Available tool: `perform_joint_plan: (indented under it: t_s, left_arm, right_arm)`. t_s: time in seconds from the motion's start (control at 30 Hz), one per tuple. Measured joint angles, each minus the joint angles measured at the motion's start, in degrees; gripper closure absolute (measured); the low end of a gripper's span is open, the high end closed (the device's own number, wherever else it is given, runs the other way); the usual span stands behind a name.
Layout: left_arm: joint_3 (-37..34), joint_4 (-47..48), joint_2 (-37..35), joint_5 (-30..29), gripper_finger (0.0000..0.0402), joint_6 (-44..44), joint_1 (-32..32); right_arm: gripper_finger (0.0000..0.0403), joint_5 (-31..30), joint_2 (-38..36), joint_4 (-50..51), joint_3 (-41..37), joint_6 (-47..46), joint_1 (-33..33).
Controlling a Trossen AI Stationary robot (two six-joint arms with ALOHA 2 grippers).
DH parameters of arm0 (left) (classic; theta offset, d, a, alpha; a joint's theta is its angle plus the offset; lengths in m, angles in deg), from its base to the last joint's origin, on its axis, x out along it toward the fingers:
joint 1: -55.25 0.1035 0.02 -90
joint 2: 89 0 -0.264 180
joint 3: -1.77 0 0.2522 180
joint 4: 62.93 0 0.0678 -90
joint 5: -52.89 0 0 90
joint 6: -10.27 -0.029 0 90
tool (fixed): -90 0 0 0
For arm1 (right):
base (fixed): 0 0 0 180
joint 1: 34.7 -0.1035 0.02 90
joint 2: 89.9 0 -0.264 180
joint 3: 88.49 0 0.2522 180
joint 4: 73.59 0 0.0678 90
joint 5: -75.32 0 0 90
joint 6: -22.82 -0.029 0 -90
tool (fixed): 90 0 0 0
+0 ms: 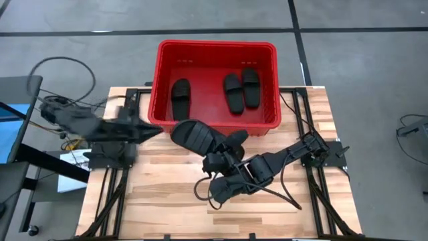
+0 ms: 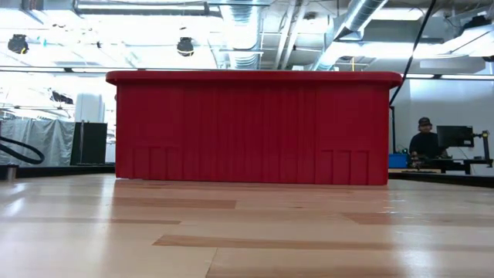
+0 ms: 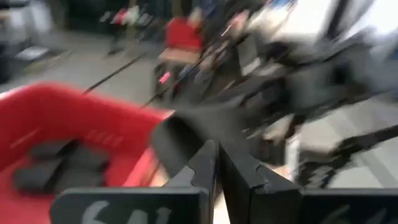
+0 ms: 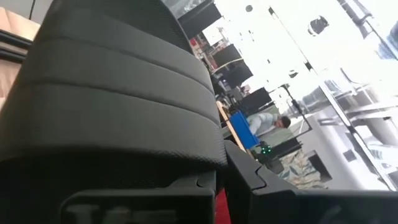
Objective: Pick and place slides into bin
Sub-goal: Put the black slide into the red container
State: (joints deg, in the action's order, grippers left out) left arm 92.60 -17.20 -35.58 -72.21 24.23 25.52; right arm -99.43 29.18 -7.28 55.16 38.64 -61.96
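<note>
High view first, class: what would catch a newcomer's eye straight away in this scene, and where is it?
The large red plastic bin with slotted sides stands at the wooden table's far edge, with three black slide sandals lying inside it. Just in front of it, the right gripper holds a fourth black slide sandal lifted near the rim, while the left gripper moves quickly, shut, beside the bin's left corner.

Dark jointed arms (image 1: 281, 157), black trailing cables (image 1: 267, 191), angular fingers (image 3: 205, 165).

Even overhead light leaves the high view sharp with soft shadows, bright ceiling lamps (image 2: 185, 46) blow out the low view's background and gloss the counter (image 2: 247, 232), while the left wrist view smears with motion blur.
</note>
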Motion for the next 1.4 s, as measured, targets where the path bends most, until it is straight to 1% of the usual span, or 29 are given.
perform_joint_plan:
  t_s: [0.1, 0.23, 0.33, 0.43, 0.6, 0.73, 0.9, 1.07, 1.23, 1.4]
  left_arm:
    - [-0.2, 2.0, 2.3, 1.9, 0.039, 0.8, 3.1]
    - [0.2, 0.6, 2.7, 3.0, 0.0373, 0.1, 5.5]
    - [0.1, 0.5, 3.5, 4.9, 0.0349, 0.1, 7.3]
    - [0.0, 0.8, 3.5, 6.6, 0.0321, 0.1, 8.9]
    - [0.0, 0.6, 4.2, 12.2, 0.0281, 0.4, 11.1]
    - [0.0, 1.8, 5.4, 16.5, 0.027, 1.7, 13.1]
    - [0.0, 0.9, 7.2, 19.4, 0.0269, 1.2, 15.0]
    - [0.0, 2.7, 6.9, 19.5, 0.0269, 1.1, 15.9]
    - [0.0, 4.1, 4.9, 17.4, 0.0269, 1.5, 15.9]
    - [0.0, 4.5, 2.4, 16.3, 0.0269, 1.6, 15.9]
  right_arm:
    - [0.0403, -1.1, 0.0, 0.0, 0.0, 0.3, -0.8]
    - [0.0403, -2.3, 0.0, -0.8, 0.0, 1.3, -1.3]
    - [0.0403, -3.7, 0.0, -1.4, 0.0, 2.3, -1.6]
    - [0.0403, -3.8, 0.0, -1.5, 0.0, 2.7, -1.7]
    - [0.0399, -3.9, 0.0, -1.8, 0.0, 4.2, -1.6]
    - [0.04, -4.4, 0.0, -1.8, 0.0, 4.4, -1.6]
    - [0.04, -5.6, 0.0, -1.8, 0.0, 4.4, -1.6]
    - [0.0402, -5.5, 0.0, -1.6, 0.0, 4.4, -1.9]
    - [0.0402, -4.4, 0.0, -1.5, 0.0, 4.3, -3.1]
    - [0.0402, -4.9, 0.1, -1.4, 0.0, 4.3, -3.5]
